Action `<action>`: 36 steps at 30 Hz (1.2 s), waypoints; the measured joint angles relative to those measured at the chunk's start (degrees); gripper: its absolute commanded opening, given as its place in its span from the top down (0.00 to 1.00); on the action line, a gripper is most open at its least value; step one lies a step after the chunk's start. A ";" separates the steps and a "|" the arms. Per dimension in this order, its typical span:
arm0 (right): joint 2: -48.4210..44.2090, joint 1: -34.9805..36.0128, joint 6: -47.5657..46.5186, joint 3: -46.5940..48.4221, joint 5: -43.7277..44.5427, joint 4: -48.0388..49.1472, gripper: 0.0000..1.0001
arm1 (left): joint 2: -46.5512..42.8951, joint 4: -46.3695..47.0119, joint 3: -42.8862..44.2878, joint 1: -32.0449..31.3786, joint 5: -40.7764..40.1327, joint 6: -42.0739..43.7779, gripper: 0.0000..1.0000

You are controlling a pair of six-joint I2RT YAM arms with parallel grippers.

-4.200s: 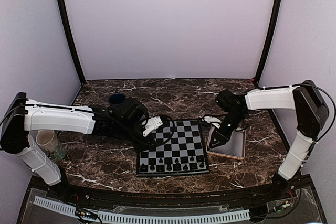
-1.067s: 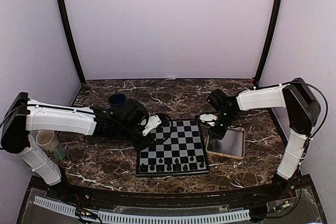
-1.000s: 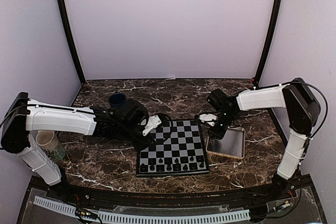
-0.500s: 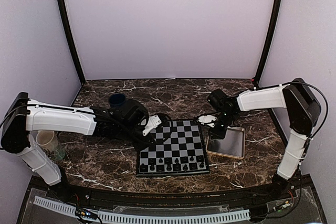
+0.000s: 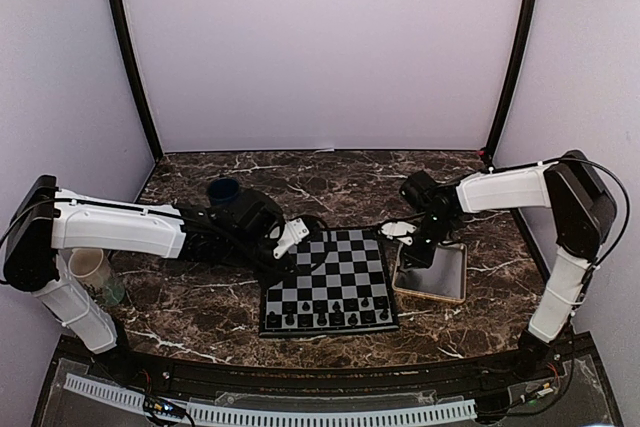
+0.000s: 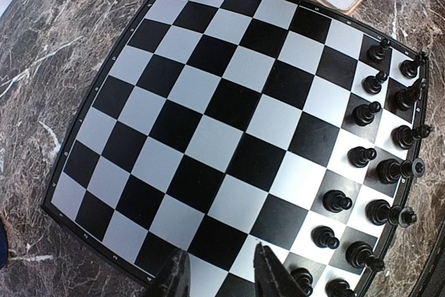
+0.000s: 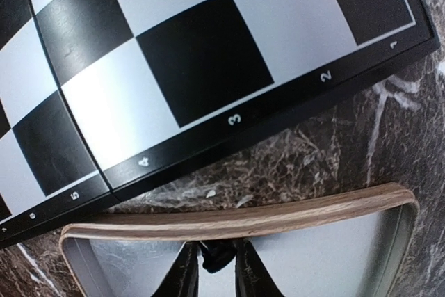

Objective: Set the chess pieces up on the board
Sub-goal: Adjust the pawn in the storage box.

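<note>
Chess piece [image 7: 216, 259] sits pinched inside the right tool [image 7: 217, 250].

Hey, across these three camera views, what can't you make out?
Right wrist view: the dark chess piece between the right gripper's fingers is partly hidden by the tray's wooden rim; its type and whether it's clamped are unclear.
Top view: the chess pieces on the board are too small to identify.
Left wrist view: the nearest pieces are partly hidden by the left gripper's finger and the frame edge.
</note>
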 measured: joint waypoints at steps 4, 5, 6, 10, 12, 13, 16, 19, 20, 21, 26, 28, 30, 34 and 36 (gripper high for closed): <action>-0.11 -3.37 1.16 0.24 -6.58 -3.34 0.81 | 0.00 0.52 0.00 0.00 0.46 -0.17 0.66; -0.20 -4.26 1.27 0.48 -8.46 -4.33 0.80 | 0.00 0.63 0.00 0.00 0.59 -0.22 0.66; -0.39 -5.07 1.46 0.81 -10.47 -5.25 0.80 | 0.02 0.79 0.00 0.00 0.76 -0.28 0.66; -2.01 -6.54 2.21 2.08 -16.28 -7.65 0.80 | 0.13 1.22 0.00 0.00 1.16 -0.59 0.66; -2.19 -6.49 2.27 2.49 -17.86 -8.15 0.80 | 0.35 1.31 0.00 0.00 1.33 -0.70 0.66; -2.19 -6.47 2.32 2.54 -18.58 -8.31 0.80 | 0.48 1.38 0.00 0.02 1.44 -0.85 0.66; -2.19 -6.45 2.40 2.54 -19.23 -8.74 0.76 | 0.63 1.64 0.00 0.00 1.51 -1.09 0.66; -2.43 -6.45 1.75 2.40 -18.67 -8.79 0.71 | 0.63 1.75 0.00 0.00 1.51 -1.18 0.66; -2.97 -6.45 0.92 1.79 -17.97 -8.37 0.69 | 0.63 1.79 0.00 0.00 1.51 -1.20 0.66; -3.69 -6.43 0.59 1.11 -17.33 -8.15 0.68 | 0.63 1.95 0.00 0.00 1.51 -1.20 0.66; -6.08 -5.31 -0.52 -1.33 -13.81 -7.21 0.65 | 0.90 2.45 0.00 0.00 1.66 -1.25 0.66; -5.73 -4.00 -0.33 -1.42 -13.00 -6.47 0.65 | 1.22 2.67 0.00 0.00 1.73 -1.25 0.66; -5.38 -2.64 0.13 -1.68 -12.39 -5.84 0.65 | 1.36 2.67 0.00 0.00 1.73 -1.25 0.66; -3.72 -0.59 2.14 -2.05 -11.63 -4.98 0.66 | 1.38 2.86 0.00 0.00 1.73 -1.25 0.66; -2.93 -0.42 3.39 -2.01 -11.63 -4.98 0.66 | 1.38 3.04 0.00 0.00 1.73 -1.25 0.66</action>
